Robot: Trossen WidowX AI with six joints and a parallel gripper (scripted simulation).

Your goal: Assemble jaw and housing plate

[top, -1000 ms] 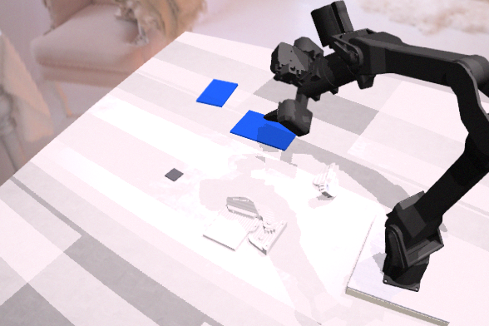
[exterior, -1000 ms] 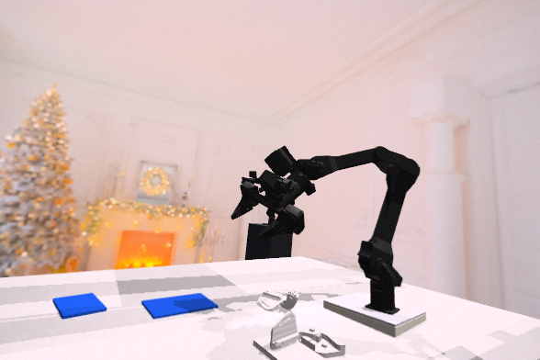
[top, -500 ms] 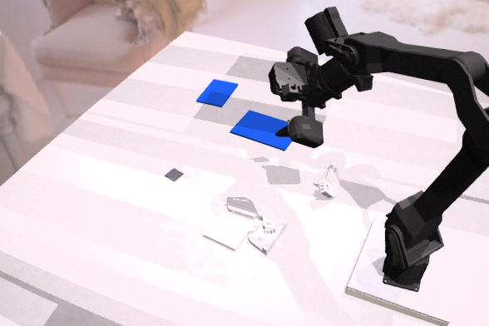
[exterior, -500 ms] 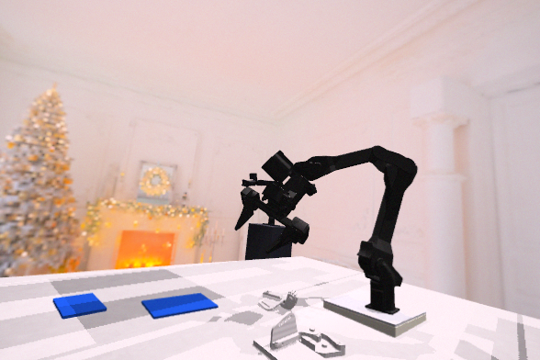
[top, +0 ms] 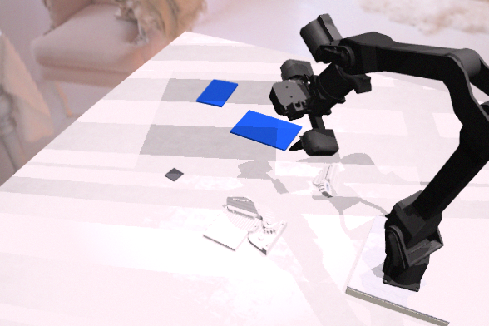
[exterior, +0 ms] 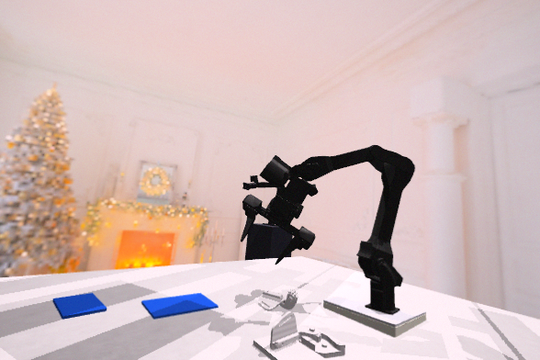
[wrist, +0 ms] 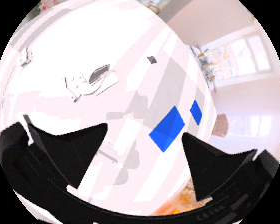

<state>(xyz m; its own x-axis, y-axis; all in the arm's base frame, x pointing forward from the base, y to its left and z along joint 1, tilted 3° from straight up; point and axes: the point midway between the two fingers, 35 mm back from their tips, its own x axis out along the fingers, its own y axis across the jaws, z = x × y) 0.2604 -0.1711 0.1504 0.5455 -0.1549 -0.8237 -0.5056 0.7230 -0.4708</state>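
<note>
My gripper (exterior: pixel 260 252) (wrist: pixel 146 130) is open and empty, high above the table; in the top view one finger is hidden. A loose white jaw with teeth (top: pixel 327 181) (exterior: pixel 277 299) lies on the table, beyond the gear housing and nearer the gripper. The white gear housing (top: pixel 267 239) (exterior: pixel 339 348) (wrist: pixel 77 88) sits nearer the front, with small raised pins and gear teeth; glare hides how its jaw is seated. Beside it a thin grey wall (top: pixel 242 206) (exterior: pixel 284 331) (wrist: pixel 99 74) stands upright on a flat white plate (top: pixel 225 234). I cannot tell which piece is the housing plate.
A large blue tile (top: pixel 266 130) (exterior: pixel 179 305) (wrist: pixel 166 129) and a smaller blue tile (top: pixel 217 92) (exterior: pixel 79 305) (wrist: pixel 196 113) lie farther back. A small dark square (top: pixel 174 174) (wrist: pixel 151 59) lies left of the housing. The arm stands on a white base slab (top: pixel 366 279) (exterior: pixel 349 309).
</note>
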